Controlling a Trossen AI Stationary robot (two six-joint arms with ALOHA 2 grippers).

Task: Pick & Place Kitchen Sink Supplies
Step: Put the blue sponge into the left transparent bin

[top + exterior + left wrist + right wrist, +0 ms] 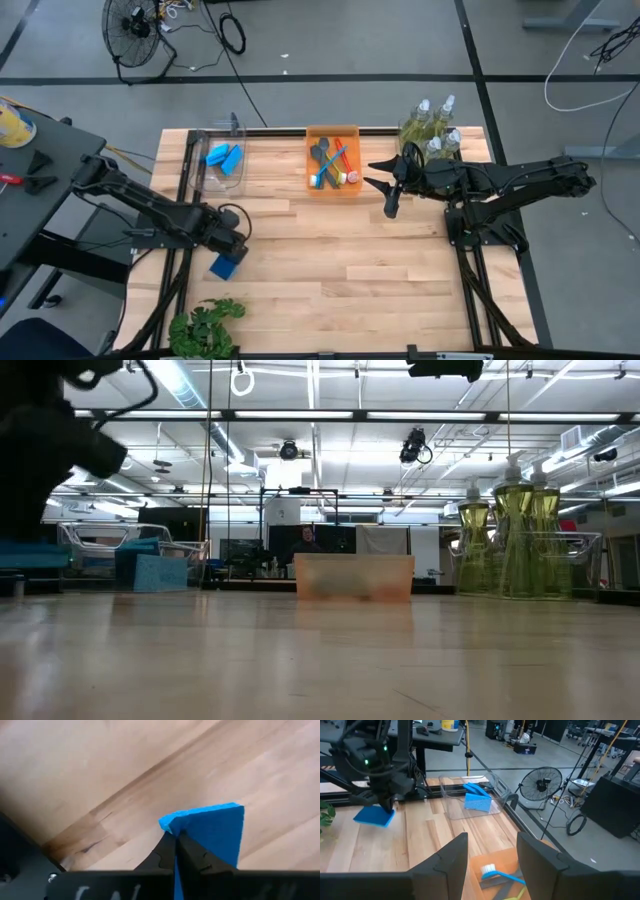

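Jaws of left gripper (176, 851) pinch blue sponge (215, 832), arm angled low

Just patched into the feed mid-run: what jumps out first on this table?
The left gripper is shut on a dark-blue sponge at the table's front left, near the leafy plant. The right gripper hangs open beside the orange tray of brushes, with pump bottles clustered at the back right.

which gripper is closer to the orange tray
Right. The right gripper hangs open just beside the orange tray. The left gripper is farther off, shut on a blue sponge.
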